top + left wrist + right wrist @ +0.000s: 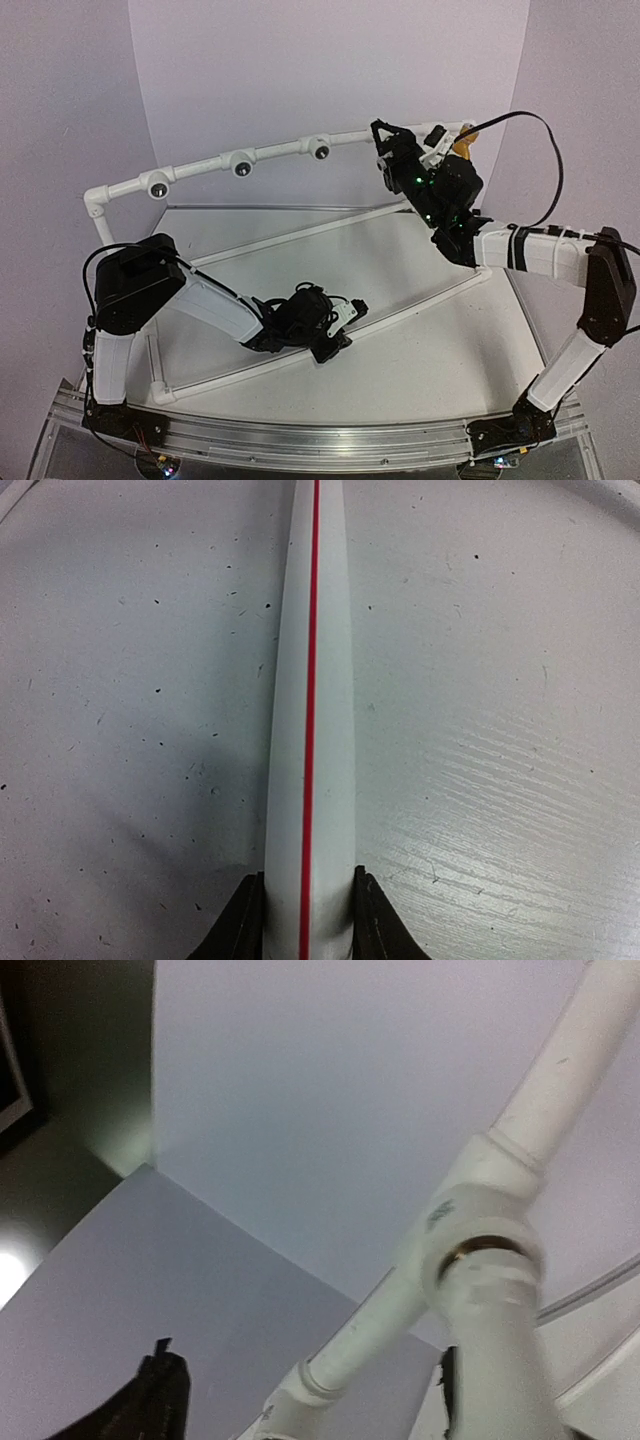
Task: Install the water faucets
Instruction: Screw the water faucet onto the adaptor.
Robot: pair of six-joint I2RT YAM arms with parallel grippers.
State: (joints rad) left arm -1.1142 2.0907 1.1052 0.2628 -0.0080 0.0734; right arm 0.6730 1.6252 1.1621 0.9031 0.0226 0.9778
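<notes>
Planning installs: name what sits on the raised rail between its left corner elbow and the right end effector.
Three round dark sockets, seen in the top external view.

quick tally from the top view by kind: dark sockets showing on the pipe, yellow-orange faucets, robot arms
dark sockets: 3
yellow-orange faucet: 1
robot arms: 2
total: 6

The white table (520, 730) is flecked with dark specks. A red-striped white pipe (310, 680) lies flat on it, running straight ahead from between the left gripper's (308, 880) fingers.
</notes>
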